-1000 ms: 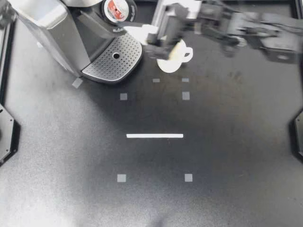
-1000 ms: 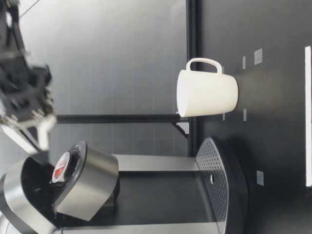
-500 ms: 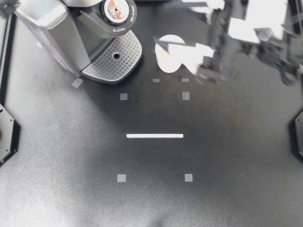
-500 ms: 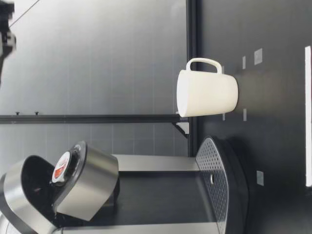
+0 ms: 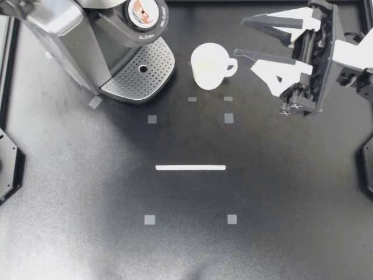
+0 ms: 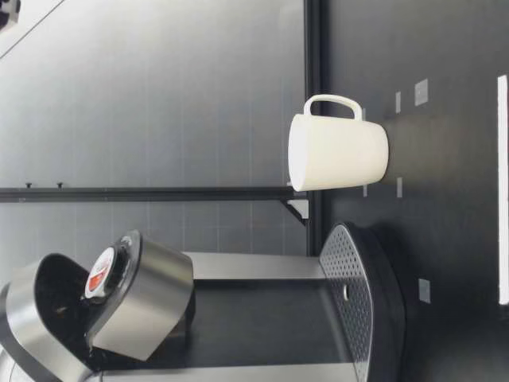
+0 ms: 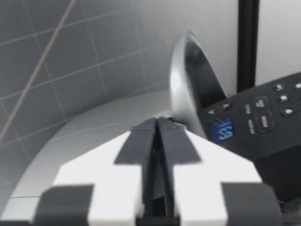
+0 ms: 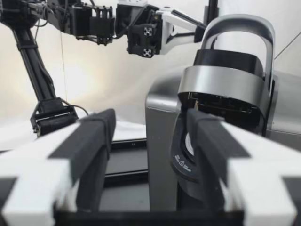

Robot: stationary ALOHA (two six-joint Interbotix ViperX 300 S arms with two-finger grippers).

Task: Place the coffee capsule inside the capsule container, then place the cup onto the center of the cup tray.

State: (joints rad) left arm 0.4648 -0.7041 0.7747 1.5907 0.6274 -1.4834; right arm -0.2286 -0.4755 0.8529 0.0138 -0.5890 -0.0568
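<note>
I've got the capsule [image 5: 144,10] in its holder [image 5: 162,16], the cup [image 5: 208,65] by the worktop's [image 5: 186,251] far edge beside the tray [image 5: 140,73], not yet on it; right pincer [image 5: 240,38] gapes empty, left pincer [image 7: 157,123] closed, empty.

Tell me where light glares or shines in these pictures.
Top view: a pale sheen on the table. Low view: the metal lid of the coffee machine gleams. Right wrist view: a bright glow on the wall.
</note>
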